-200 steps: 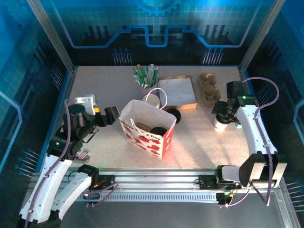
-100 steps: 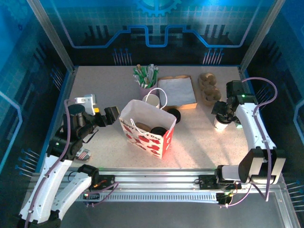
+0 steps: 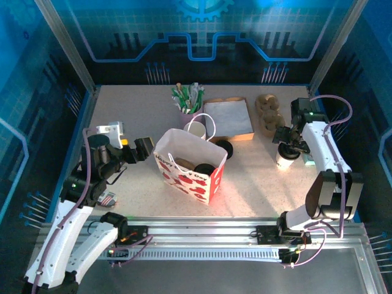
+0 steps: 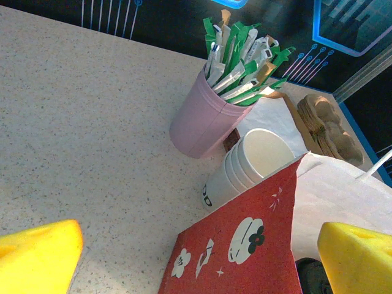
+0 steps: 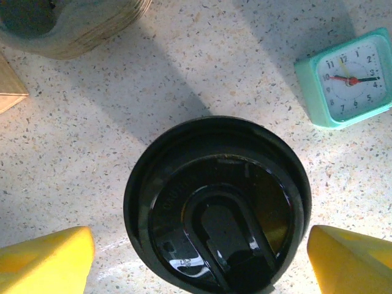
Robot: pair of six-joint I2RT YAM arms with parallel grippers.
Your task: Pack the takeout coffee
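Observation:
The takeout coffee (image 3: pixel 283 162) is a white paper cup with a black lid (image 5: pixel 217 205), standing upright at the table's right side. My right gripper (image 3: pixel 286 149) hangs straight over it, open. Its yellow fingertips (image 5: pixel 46 260) straddle the lid on both sides, with a gap showing on the left. The red-and-white gift bag (image 3: pixel 190 168) stands open mid-table. My left gripper (image 3: pixel 144 149) is open just left of the bag and holds nothing. The bag's red side (image 4: pixel 245 245) lies between its yellow fingertips (image 4: pixel 37 257).
A stack of white cups (image 3: pixel 196 129) and a pink cup of green-white sticks (image 3: pixel 187 104) stand behind the bag. A brown tray with white paper (image 3: pixel 229 117), cardboard carriers (image 3: pixel 269 113), loose black lids (image 3: pixel 224 147) and a mint clock (image 5: pixel 349 76) surround the coffee.
My right arm's elbow has swung back while its gripper stays over the coffee, its jaws drawing in slightly. The left arm has not moved.

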